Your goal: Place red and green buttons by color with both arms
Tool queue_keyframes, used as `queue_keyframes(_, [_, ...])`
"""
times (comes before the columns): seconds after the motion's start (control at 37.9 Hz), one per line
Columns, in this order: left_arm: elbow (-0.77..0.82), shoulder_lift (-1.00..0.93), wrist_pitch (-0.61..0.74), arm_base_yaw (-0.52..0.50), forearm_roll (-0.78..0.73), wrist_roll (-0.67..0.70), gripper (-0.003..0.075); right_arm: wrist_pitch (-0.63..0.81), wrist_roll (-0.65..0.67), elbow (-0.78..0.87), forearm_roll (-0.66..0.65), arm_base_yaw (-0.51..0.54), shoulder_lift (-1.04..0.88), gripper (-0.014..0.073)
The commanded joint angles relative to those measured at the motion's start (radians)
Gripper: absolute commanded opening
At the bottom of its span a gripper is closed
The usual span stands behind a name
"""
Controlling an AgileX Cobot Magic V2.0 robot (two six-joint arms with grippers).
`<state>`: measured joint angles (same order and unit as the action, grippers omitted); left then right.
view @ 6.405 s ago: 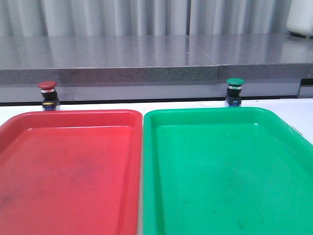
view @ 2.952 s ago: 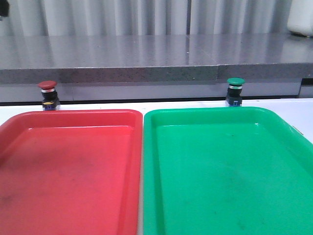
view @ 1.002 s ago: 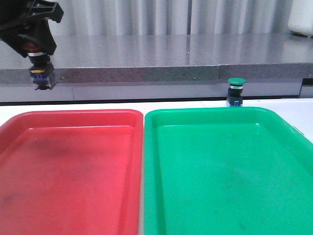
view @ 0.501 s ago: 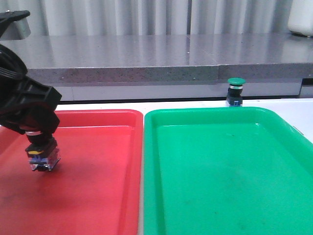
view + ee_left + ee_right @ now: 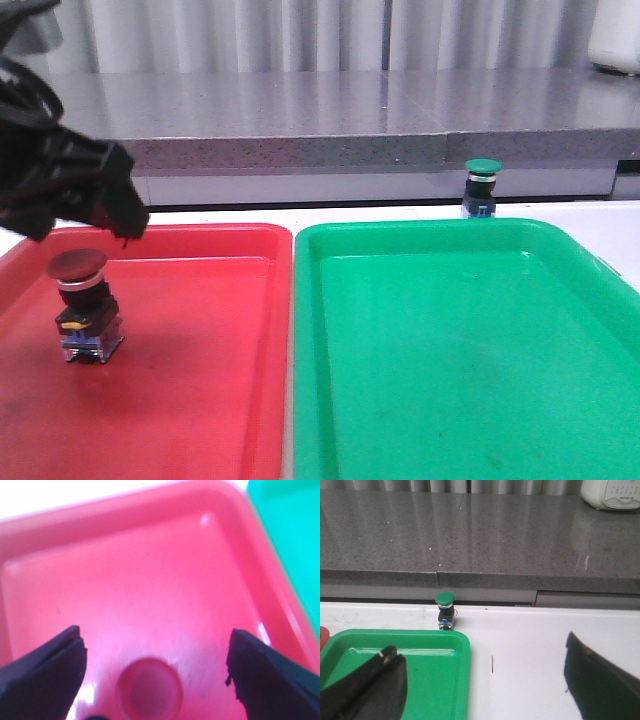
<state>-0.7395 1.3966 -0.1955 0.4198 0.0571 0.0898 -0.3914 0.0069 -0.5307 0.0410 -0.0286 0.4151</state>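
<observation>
The red button stands upright inside the red tray, near its left side. My left gripper hangs just above the button, open and apart from it. In the left wrist view the dark red cap lies below and between the spread fingers of the left gripper. The green button stands on the white table behind the green tray. It also shows in the right wrist view. My right gripper is open and empty, over the green tray's corner, and is out of the front view.
A grey stone counter ledge runs along the back, close behind the green button. A white appliance stands on it at the far right. White table lies to the right of the green tray.
My left gripper carried the red button from behind the tray down into the red tray, let it go and opened, and now sits higher. The green button has not moved.
</observation>
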Motion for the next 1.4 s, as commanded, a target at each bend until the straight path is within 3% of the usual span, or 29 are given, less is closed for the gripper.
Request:
queue_keyframes(0.0, [-0.061,-0.097,0.053,0.006,-0.025,0.004,0.0543,0.079,0.0,-0.035,0.002,0.006,0.014,0.0651])
queue_keyframes(0.11, [-0.106,-0.189,0.026,-0.035,-0.044,0.004,0.041,0.079,0.0,-0.035,0.002,0.006,0.014,0.0651])
queue_keyframes(0.32, [-0.137,-0.397,-0.058,-0.204,-0.084,0.003,0.0027,0.079,0.0,-0.035,0.002,0.006,0.014,0.0651])
queue_keyframes(0.37, [-0.137,-0.434,-0.093,-0.246,-0.098,0.003,-0.0018,0.079,0.0,-0.035,0.002,0.006,0.014,0.0651])
queue_keyframes(0.47, [-0.132,-0.514,-0.174,-0.332,-0.102,0.003,-0.002,0.079,0.0,-0.035,0.002,0.006,0.014,0.0651])
queue_keyframes(0.61, [-0.064,-0.647,-0.17,-0.39,-0.102,0.001,-0.002,0.079,0.0,-0.035,0.002,0.006,0.014,0.0651])
queue_keyframes(0.84, [0.18,-1.006,-0.114,-0.39,-0.102,0.001,-0.002,0.079,0.0,-0.035,0.002,0.006,0.014,0.0651])
queue_keyframes(1.11, [0.337,-1.345,-0.176,-0.39,-0.068,0.001,-0.002,0.079,0.0,-0.035,0.002,0.006,0.014,0.0651])
queue_keyframes(1.37, [0.388,-1.415,-0.18,-0.39,-0.057,0.001,-0.002,0.079,0.0,-0.035,0.002,0.006,0.014,0.0651])
